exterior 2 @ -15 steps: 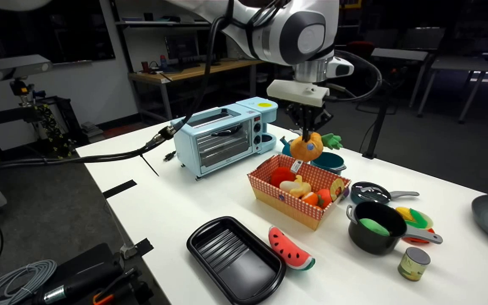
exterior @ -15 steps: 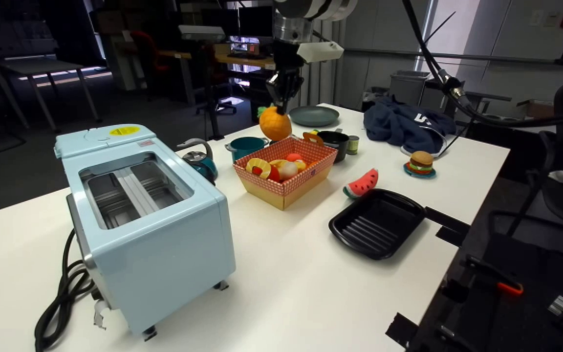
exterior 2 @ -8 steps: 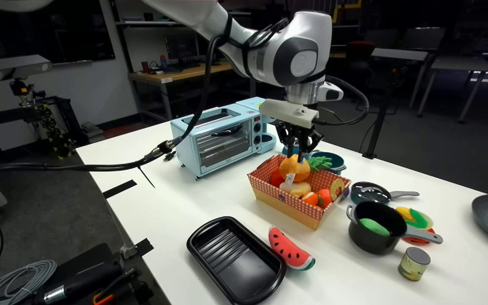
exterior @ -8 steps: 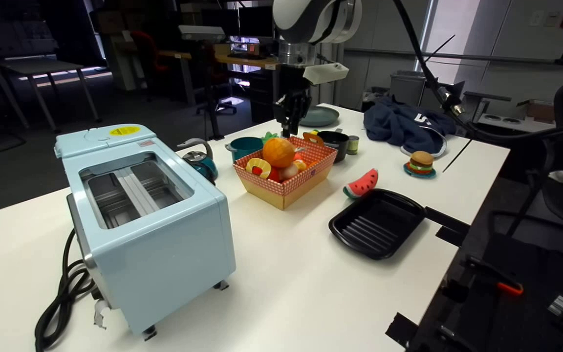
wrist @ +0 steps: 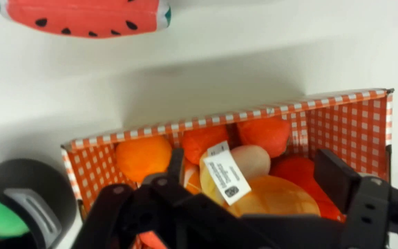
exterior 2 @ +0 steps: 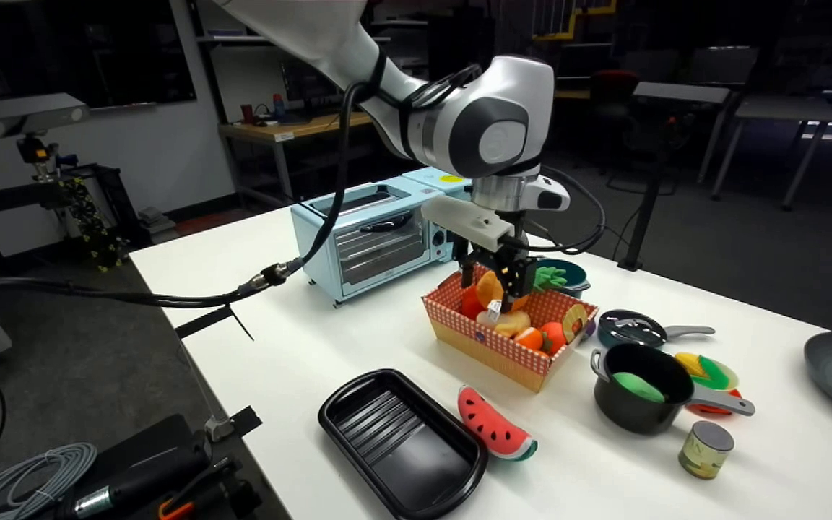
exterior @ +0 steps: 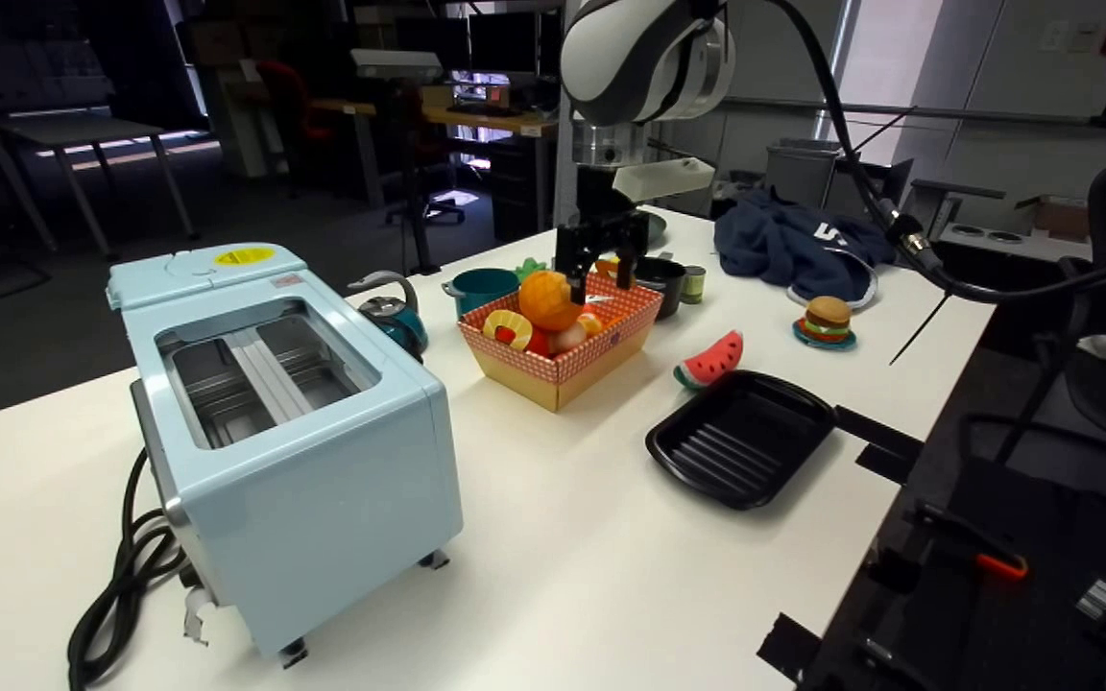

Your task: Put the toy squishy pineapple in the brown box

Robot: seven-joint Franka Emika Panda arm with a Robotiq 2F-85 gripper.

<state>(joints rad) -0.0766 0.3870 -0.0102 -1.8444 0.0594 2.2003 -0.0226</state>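
Observation:
The orange-yellow toy squishy pineapple rests inside the brown box, on top of other soft toys. Its green leaves reach the box's far rim beside the teal pot. In the wrist view, part of the pineapple shows with a white tag, the rest covered by gripper parts. My gripper is just over the box, its fingers spread wide on either side of the pineapple, gaps showing between them and the toy. Both exterior views have the gripper low above the box.
A light-blue toaster stands beside the box. Also on the table are a black grill pan, a watermelon toy, a dark pot with its handle, a teal pot and a can.
My gripper came down with the pineapple from above the box, then its fingers spread and let go. The pineapple now lies in the box, and the arm has dropped lower.

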